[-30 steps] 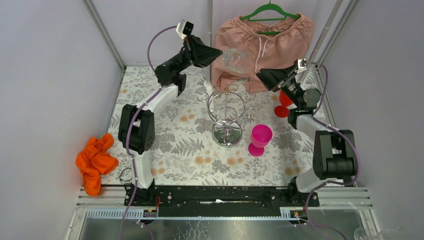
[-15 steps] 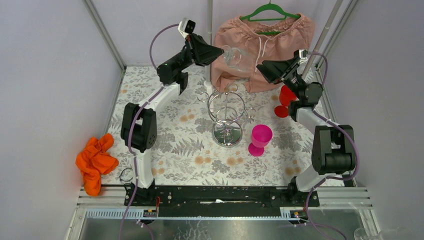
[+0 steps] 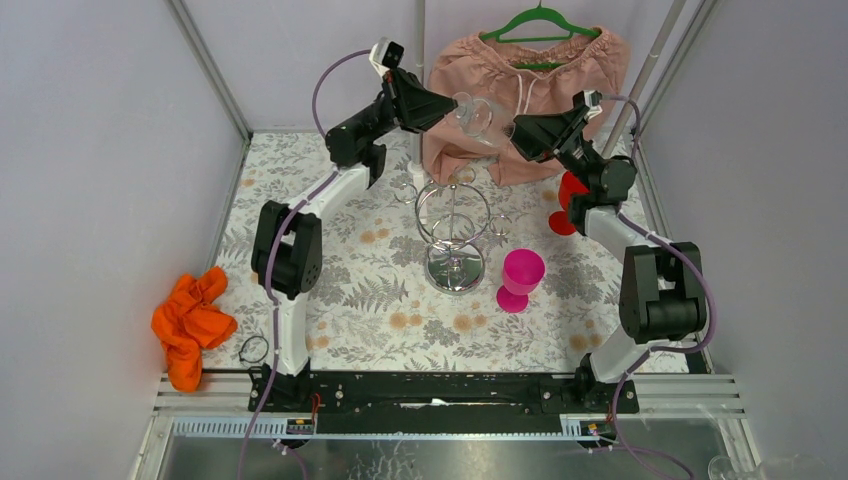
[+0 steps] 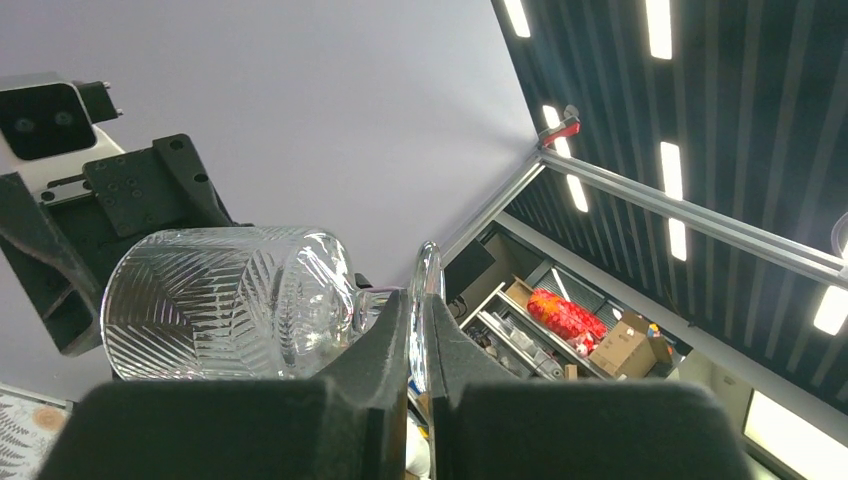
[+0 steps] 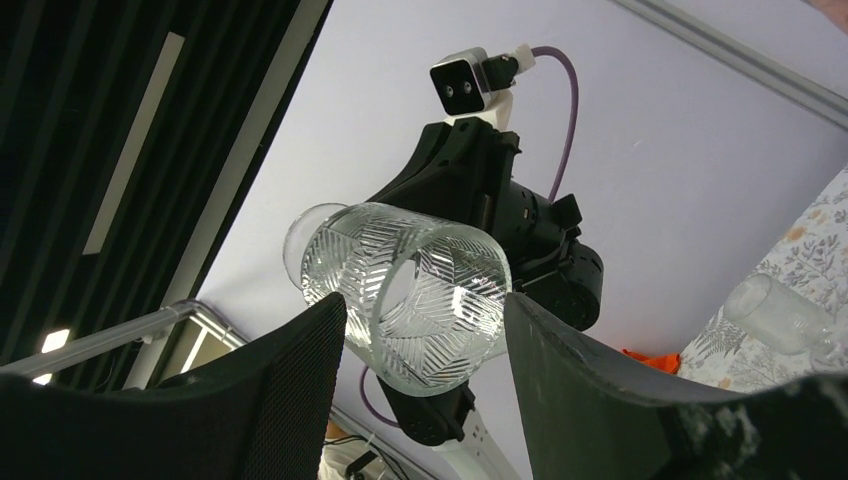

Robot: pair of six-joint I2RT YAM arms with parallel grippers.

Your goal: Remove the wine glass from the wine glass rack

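A clear cut-pattern wine glass (image 3: 474,114) hangs in the air, lying sideways above the chrome wine glass rack (image 3: 452,218). My left gripper (image 3: 440,104) is shut on the glass's thin foot (image 4: 427,285); the bowl (image 4: 225,300) points away from it. My right gripper (image 3: 516,130) is open, with its fingers on either side of the bowl's rim (image 5: 425,290), not touching it. In the right wrist view my right gripper (image 5: 425,305) faces the left arm behind the glass. Another clear glass (image 5: 782,312) stands upright.
A pink goblet (image 3: 520,278) stands right of the rack's round base (image 3: 455,270). A red goblet stands by the right arm. A pink garment on a green hanger (image 3: 530,75) hangs behind. An orange cloth (image 3: 190,322) lies at the left edge.
My left gripper carried the glass slightly to the right. My right gripper moved left and up until its open fingers came around the bowl's rim.
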